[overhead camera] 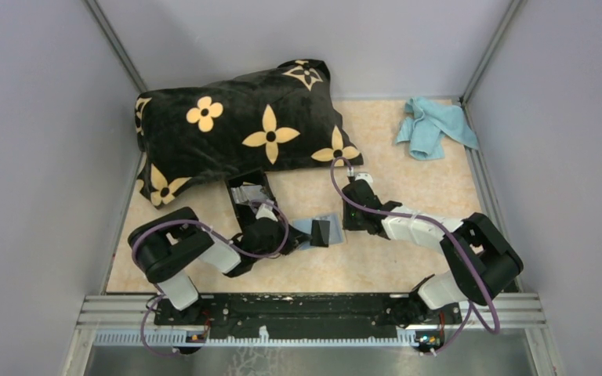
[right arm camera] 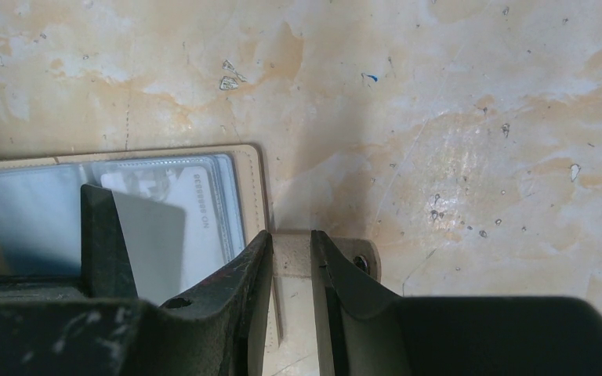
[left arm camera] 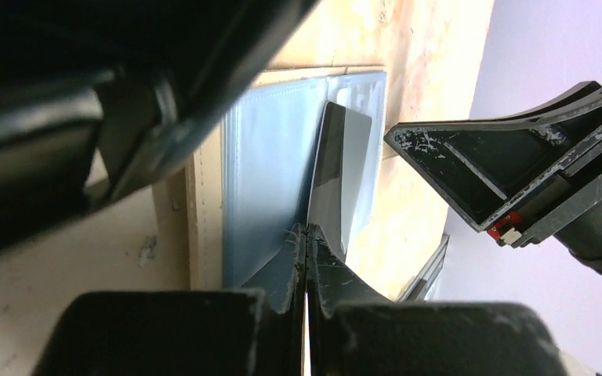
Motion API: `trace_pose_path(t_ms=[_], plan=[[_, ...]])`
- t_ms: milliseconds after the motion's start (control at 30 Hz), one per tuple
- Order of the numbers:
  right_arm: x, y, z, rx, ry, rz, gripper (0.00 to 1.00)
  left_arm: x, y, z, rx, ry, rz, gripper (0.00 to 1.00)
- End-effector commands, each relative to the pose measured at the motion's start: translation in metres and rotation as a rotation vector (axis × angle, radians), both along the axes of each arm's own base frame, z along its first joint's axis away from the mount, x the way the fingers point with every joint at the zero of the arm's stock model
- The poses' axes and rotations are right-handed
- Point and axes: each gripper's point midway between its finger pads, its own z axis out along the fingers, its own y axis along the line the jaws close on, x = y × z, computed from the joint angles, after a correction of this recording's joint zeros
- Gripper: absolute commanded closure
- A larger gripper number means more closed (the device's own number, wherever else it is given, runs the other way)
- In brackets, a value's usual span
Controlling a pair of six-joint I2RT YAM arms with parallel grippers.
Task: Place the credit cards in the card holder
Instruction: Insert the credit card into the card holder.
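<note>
Beige card holder (right arm camera: 262,188), pale card (right arm camera: 204,196) sleeved; grey card (left arm camera: 341,168) in left tool (left arm camera: 306,233)

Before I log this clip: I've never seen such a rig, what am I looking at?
Two robot arms, left and right, stand at the near edge of a table. One picture looks down from above; the others come from wrist cameras. On it lie a flowered pillow, a blue cloth, a black boxy case and an open beige wallet with clear pockets. The left gripper is shut on a grey card, held on edge over those pockets. The right gripper straddles the wallet's tab; whether it pinches is unclear.
</note>
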Motion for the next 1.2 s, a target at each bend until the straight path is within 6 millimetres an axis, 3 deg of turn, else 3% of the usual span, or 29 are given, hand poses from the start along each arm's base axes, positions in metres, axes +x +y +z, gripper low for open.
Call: trace_pose_path(t_ms=[0,333,967,1167], plan=[[-0.020,-0.004,-0.026,-0.006,0.092,0.018,0.75,0.010,0.016,-0.006,0.089,0.013,0.155,1.00],[-0.020,-0.003,-0.027,0.000,0.091,0.019,0.75,0.015,0.023,-0.001,0.141,-0.001,0.247,1.00],[-0.021,-0.003,-0.026,0.004,0.090,0.025,0.75,0.010,-0.017,0.004,0.167,-0.045,0.135,1.00],[-0.019,0.000,-0.024,0.012,0.085,0.030,0.75,0.009,-0.032,0.006,0.198,-0.073,0.056,0.88]])
